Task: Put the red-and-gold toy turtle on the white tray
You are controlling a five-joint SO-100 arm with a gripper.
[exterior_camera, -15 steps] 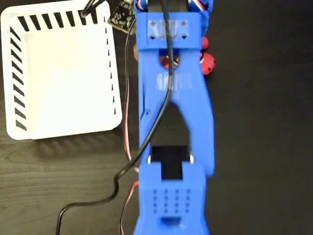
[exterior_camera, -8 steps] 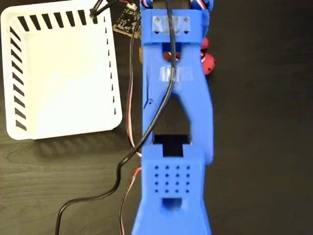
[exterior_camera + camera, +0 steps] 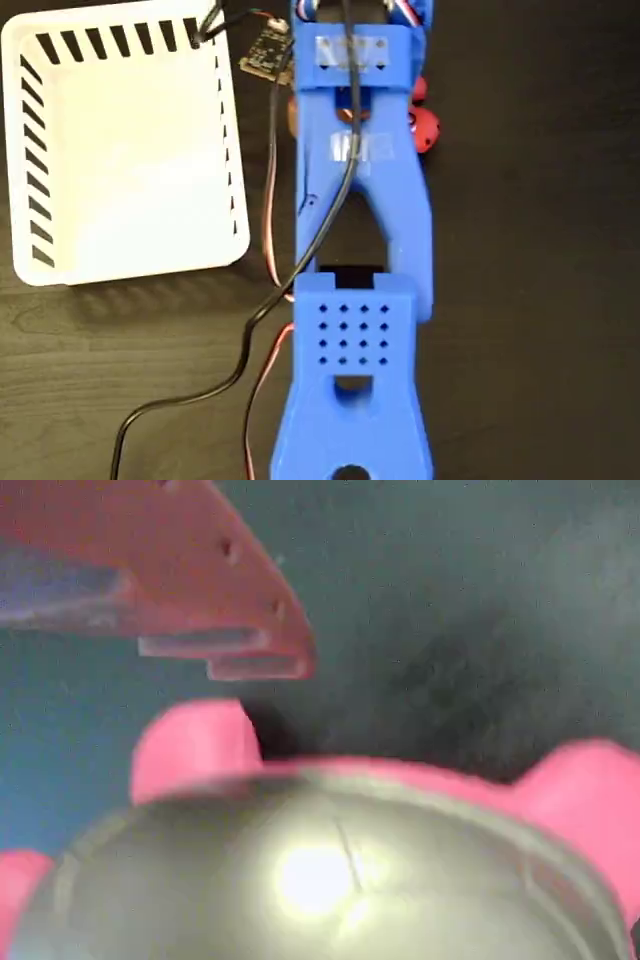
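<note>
Red-and-gold toy turtle (image 3: 330,870): fills the lower half of the wrist view, very close and blurred. Domed shell with a bright glare spot, red feet or head poking out at its rim. In the fixed view only two red bits (image 3: 424,128) show, at the right side of the blue arm (image 3: 362,200), near the counter's top edge. The rest is hidden under the arm.

Tool (image 3: 215,655): one reddish finger reaches in from the upper left of the wrist view, its tip just above the shell. The second finger is out of frame. Cannot tell whether the fingers stand apart or together, nor whether anything touches the toy.

White tray (image 3: 228,200): top left corner of the dark counter (image 3: 540,300), nothing in it, well apart from the turtle, with the arm between the two. A small circuit board (image 3: 266,52) and loose cables (image 3: 240,370) sit between tray and arm.

Step, as judged: the approach and grasp. The turtle appears to be on the counter still, not yet lifted.

Next move calls for: both fingers straddling the shell low enough to catch the soft body, since the glossy dome may slip. Then lift and carry over the tray's near wall, clear of the cables.
</note>
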